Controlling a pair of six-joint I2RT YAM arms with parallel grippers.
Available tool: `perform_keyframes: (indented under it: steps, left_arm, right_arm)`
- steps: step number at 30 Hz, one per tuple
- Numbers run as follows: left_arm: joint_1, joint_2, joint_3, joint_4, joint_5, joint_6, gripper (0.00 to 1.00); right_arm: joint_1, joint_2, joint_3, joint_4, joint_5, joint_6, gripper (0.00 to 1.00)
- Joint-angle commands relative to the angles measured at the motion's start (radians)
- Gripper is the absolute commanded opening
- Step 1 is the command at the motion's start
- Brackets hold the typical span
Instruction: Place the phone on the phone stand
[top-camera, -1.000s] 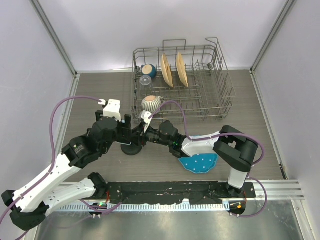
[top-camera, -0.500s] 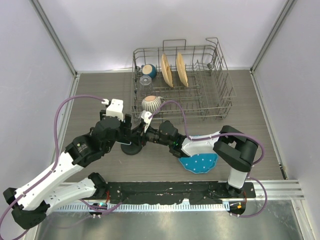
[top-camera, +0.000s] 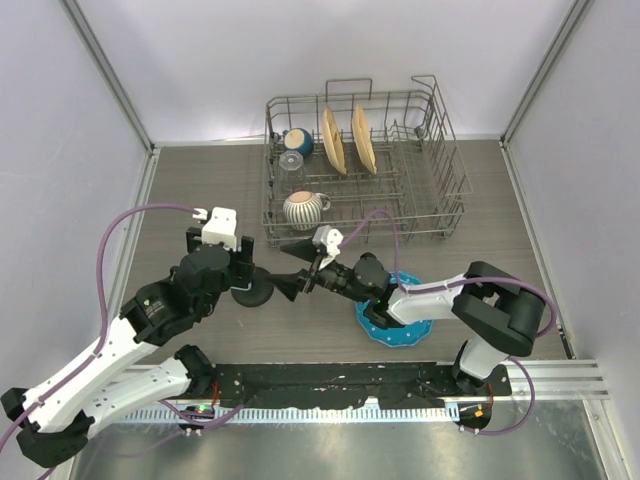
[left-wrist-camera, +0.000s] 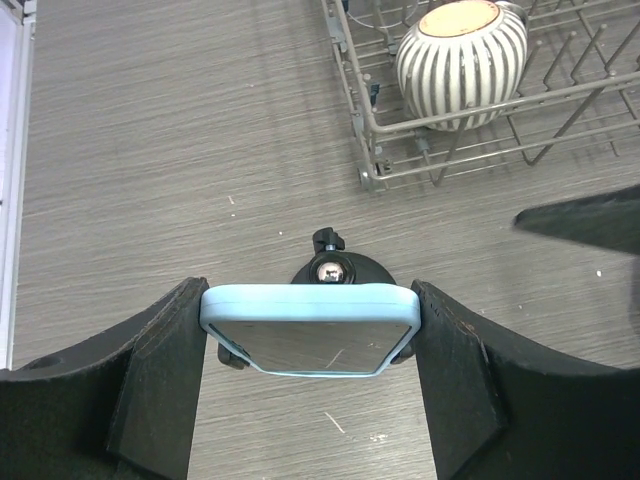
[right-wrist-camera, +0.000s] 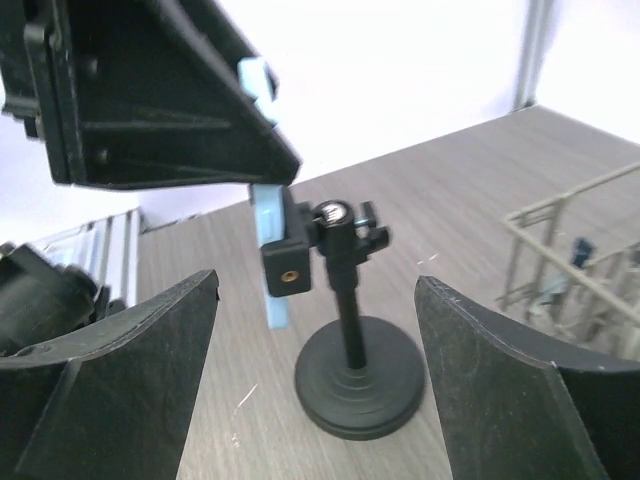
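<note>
— Phone (left-wrist-camera: 310, 330): where is it?
— Near the dish rack (top-camera: 380, 95), clamped edge to edge between the left gripper (left-wrist-camera: 308, 292) fingers.
— And the right gripper (right-wrist-camera: 315, 283)?
— Fingers spread wide, holding nothing, facing the phone stand (right-wrist-camera: 355, 385). The phone is still held upright at that stand's cradle.

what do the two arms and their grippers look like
Left arm: white lower links, black joints near the wrist, a white camera block and a purple cable. Right arm: mostly black with two white links and a second purple cable. The left gripper and right gripper both have matte black, wedge-shaped fingers.
</note>
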Motion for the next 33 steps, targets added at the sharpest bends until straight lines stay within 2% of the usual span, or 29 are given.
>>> perform_keyframes:
  steps: [1,4,9,19,22,29,33]
  left_arm:
    - [-0.004,-0.025,0.01,0.091,-0.085,0.047,0.0]
    - [-0.004,-0.02,0.007,0.114,-0.102,0.064,0.0]
    - [0.0,-0.02,-0.008,0.176,-0.171,0.096,0.0]
    - [0.058,-0.006,-0.065,0.403,-0.186,0.176,0.0]
    - [0.116,0.029,-0.06,0.462,-0.141,0.189,0.0]
    - [0.378,0.144,-0.01,0.564,0.074,0.178,0.0]
    - [0.443,0.234,0.022,0.709,0.097,0.196,0.0]
  right_arm:
    - [-0.009,-0.082,-0.059,0.202,0.219,-0.046,0.85]
    - [-0.025,-0.092,-0.083,0.217,0.28,-0.046,0.85]
    - [-0.051,-0.101,-0.089,0.203,0.283,-0.022,0.85]
    - [-0.057,-0.108,-0.076,0.163,0.287,-0.02,0.85]
    - [-0.06,-0.113,-0.076,0.154,0.291,-0.02,0.85]
    - [-0.072,-0.138,-0.09,0.153,0.299,-0.017,0.85]
    - [-0.081,-0.142,-0.093,0.148,0.299,-0.009,0.85]
